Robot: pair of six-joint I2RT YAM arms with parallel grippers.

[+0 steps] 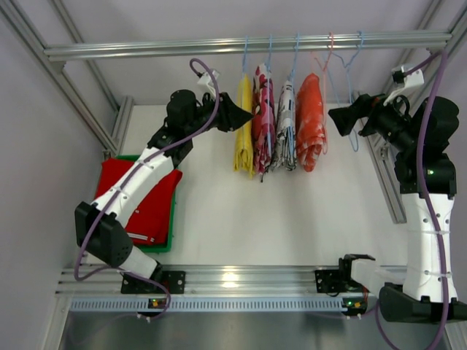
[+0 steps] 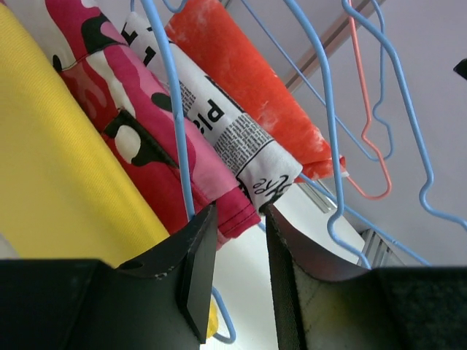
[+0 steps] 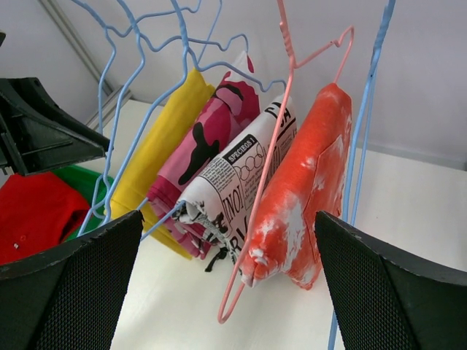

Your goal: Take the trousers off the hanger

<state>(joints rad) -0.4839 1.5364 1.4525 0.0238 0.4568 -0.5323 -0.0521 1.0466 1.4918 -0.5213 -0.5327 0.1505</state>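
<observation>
Yellow trousers (image 1: 244, 127) hang folded on a blue hanger at the left end of the row on the rail; they also show in the left wrist view (image 2: 51, 168) and the right wrist view (image 3: 157, 142). My left gripper (image 1: 242, 117) is open with a narrow gap and holds nothing, its tips (image 2: 241, 219) just beside the yellow trousers. Red trousers (image 1: 146, 204) lie in the green tray (image 1: 170, 237), seen also in the right wrist view (image 3: 36, 215). My right gripper (image 1: 337, 117) is wide open and empty (image 3: 228, 215), right of the hanging row.
Pink camouflage trousers (image 1: 263, 117), newspaper-print trousers (image 1: 285, 124) and orange-red mottled trousers (image 1: 311, 120) on a pink hanger (image 3: 270, 168) hang beside the yellow pair. An empty blue (image 1: 354, 95) hanger hangs at the right. A metal rail (image 1: 146, 49) spans overhead.
</observation>
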